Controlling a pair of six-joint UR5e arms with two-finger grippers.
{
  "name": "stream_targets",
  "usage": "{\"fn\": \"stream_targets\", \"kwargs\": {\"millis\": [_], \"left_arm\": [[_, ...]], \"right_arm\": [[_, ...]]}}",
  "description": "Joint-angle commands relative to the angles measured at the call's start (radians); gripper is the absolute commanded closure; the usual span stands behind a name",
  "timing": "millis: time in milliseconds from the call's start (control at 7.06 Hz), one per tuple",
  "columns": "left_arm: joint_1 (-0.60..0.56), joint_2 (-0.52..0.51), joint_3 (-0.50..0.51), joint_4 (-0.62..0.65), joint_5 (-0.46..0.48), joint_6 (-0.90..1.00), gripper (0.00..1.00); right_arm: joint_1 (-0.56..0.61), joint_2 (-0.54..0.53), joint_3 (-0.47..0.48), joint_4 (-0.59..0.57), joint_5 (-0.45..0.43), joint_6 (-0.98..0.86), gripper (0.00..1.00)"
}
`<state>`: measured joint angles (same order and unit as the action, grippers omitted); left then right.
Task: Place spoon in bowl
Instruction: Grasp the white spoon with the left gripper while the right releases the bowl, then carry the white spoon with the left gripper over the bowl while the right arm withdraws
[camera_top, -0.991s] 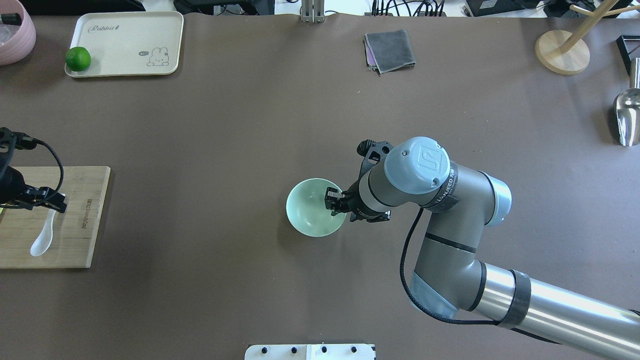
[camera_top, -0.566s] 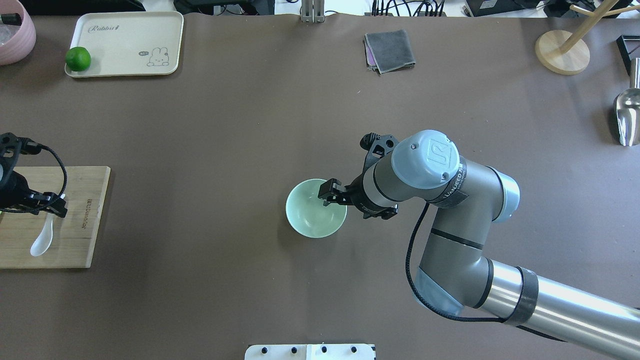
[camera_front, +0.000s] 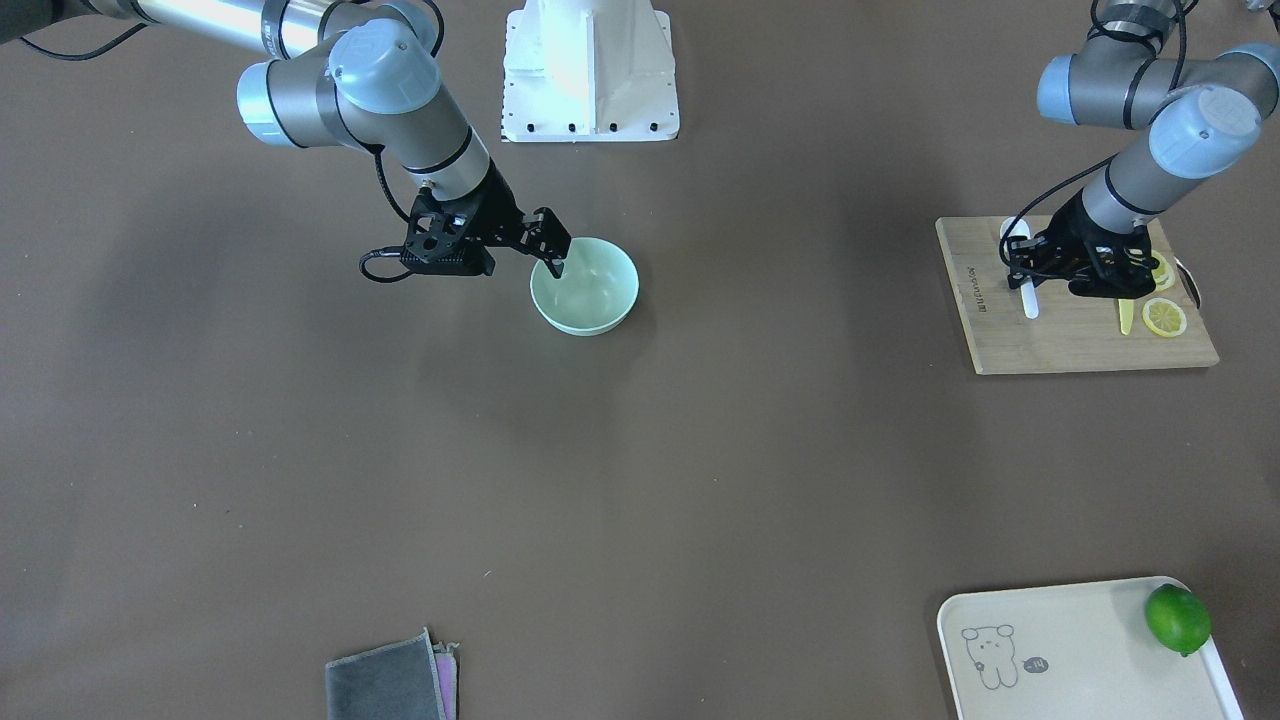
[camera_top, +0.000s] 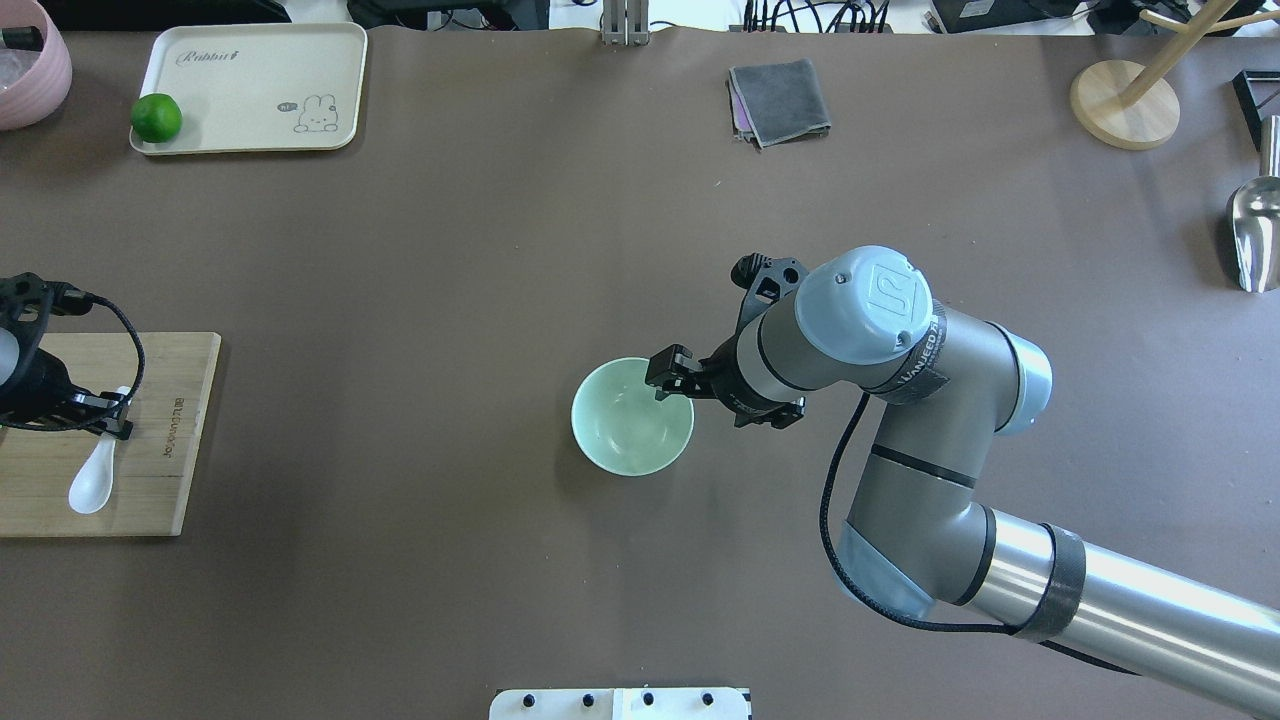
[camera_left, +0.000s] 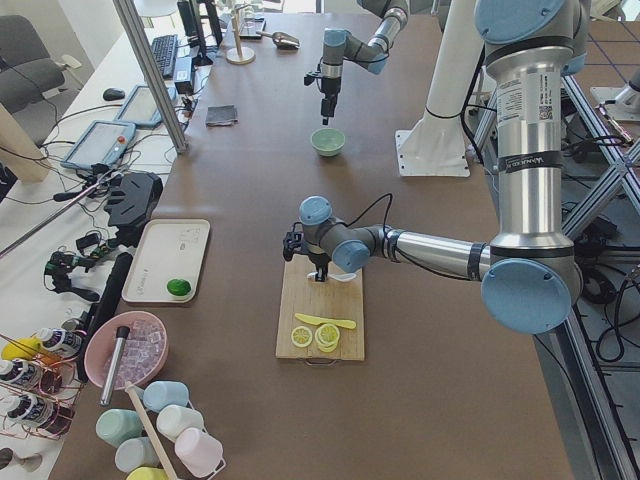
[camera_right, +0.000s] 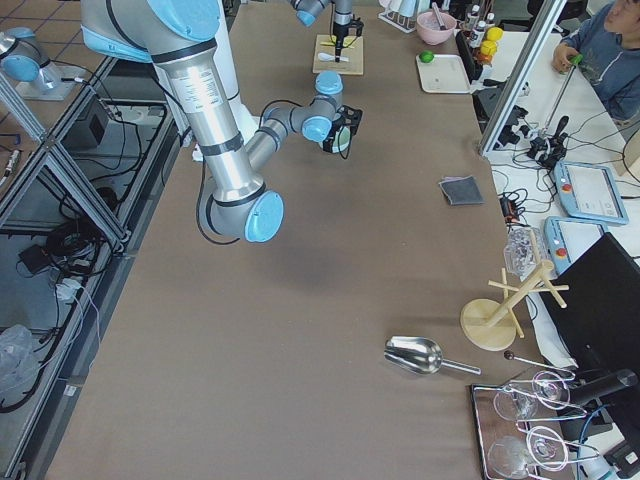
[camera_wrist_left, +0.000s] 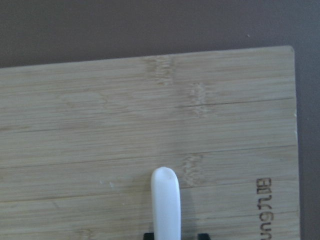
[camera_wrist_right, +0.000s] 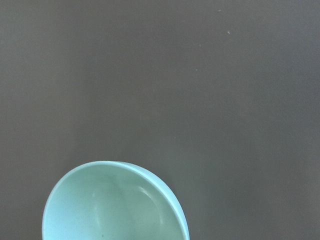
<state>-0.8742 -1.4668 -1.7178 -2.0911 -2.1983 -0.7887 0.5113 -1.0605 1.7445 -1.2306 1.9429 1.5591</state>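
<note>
While still closing around the short handle of the white spoon (camera_top: 90, 487), low over a bamboo cutting board (camera_top: 180, 470): left end effector (camera_top: 108, 427). Scoop just beyond the fingertips on the robot's side, handle tip poking out the far side; lifted or resting on the board, impossible to tell. To the left of that end effector, on the same board, lemon slices (camera_front: 1165, 317) and a yellow knife (camera_front: 1125, 318). Far to its right, right end effector (camera_top: 668, 378), fingers spread and holding nothing, poised over the rim of the mint-green bowl (camera_top: 620, 440). Bowl upright on the brown counter (camera_top: 400, 300), mostly left of and below that end effector, well apart from the spoon.
</note>
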Motion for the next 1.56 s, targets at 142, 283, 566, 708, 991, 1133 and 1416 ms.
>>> {"fn": "stream_targets", "kwargs": {"millis": [142, 283, 566, 708, 991, 1133, 1416], "left_arm": [[-0.009, -0.013, -0.093, 0.043, -0.036, -0.004, 1.0], [-0.009, -0.059, -0.168, 0.131, -0.063, -0.01, 1.0], [-0.003, -0.36, -0.18, 0.358, -0.064, -0.169, 1.0], [0.017, -0.489, -0.131, 0.394, -0.061, -0.231, 1.0], [0.145, -0.693, 0.0, 0.391, 0.009, -0.381, 1.0], [0.217, -0.751, 0.05, 0.381, 0.05, -0.435, 1.0], [0.279, -0.841, 0.143, 0.311, 0.106, -0.48, 1.0]], "right_arm": [[0.067, -0.028, 0.025, -0.009, 0.065, -0.007, 0.0], [0.119, -0.088, 0.061, -0.01, 0.099, -0.017, 0.0], [0.244, -0.221, 0.101, -0.01, 0.166, -0.226, 0.0], [0.294, -0.299, 0.105, -0.01, 0.172, -0.376, 0.0], [0.425, -0.428, 0.096, -0.009, 0.24, -0.641, 0.0], [0.465, -0.479, 0.092, -0.01, 0.251, -0.747, 0.0], [0.519, -0.564, 0.092, -0.004, 0.254, -0.856, 0.0]]}}
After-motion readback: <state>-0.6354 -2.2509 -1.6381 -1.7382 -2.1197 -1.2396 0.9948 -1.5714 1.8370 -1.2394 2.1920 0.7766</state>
